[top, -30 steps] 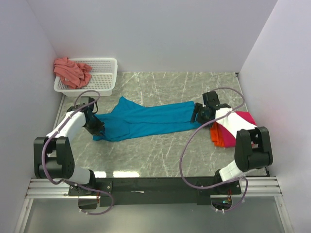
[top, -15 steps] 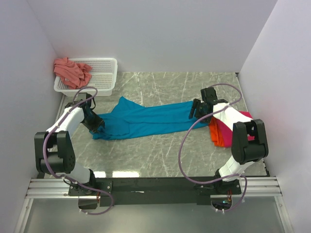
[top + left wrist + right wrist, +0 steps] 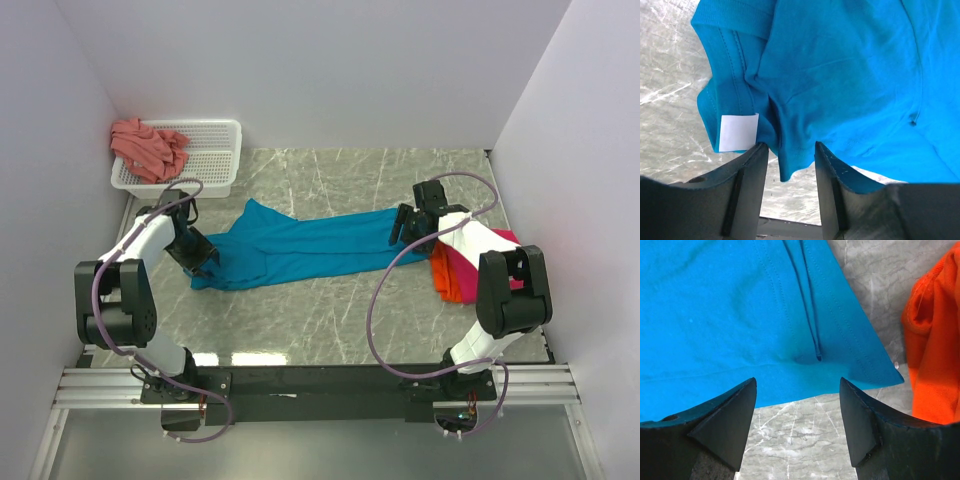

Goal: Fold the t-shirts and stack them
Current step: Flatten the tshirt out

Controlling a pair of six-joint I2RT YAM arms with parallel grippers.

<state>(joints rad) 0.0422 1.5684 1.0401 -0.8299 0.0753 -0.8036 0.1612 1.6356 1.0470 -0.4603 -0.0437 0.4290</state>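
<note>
Top view: found teal shirt [image 3: 300, 250] laid lengthwise on worktop [image 3: 330, 310], with left tool [image 3: 200, 258] at its left end and right tool [image 3: 400, 232] at its right end. Noted orange shirt [image 3: 440, 275] and magenta shirt [image 3: 468, 288] stacked just right of right tool, and salmon shirt [image 3: 148, 148] draped over basket [image 3: 215, 150] at far left corner.

Left wrist view: found left tool moderately parted, with a loose fold of teal shirt between its fingers, not pinched. Noted white label [image 3: 739, 132] beside one finger.

Right wrist view: found right tool wide apart above teal shirt's hem, holding nothing. Noted orange shirt at right, apart from teal shirt.
</note>
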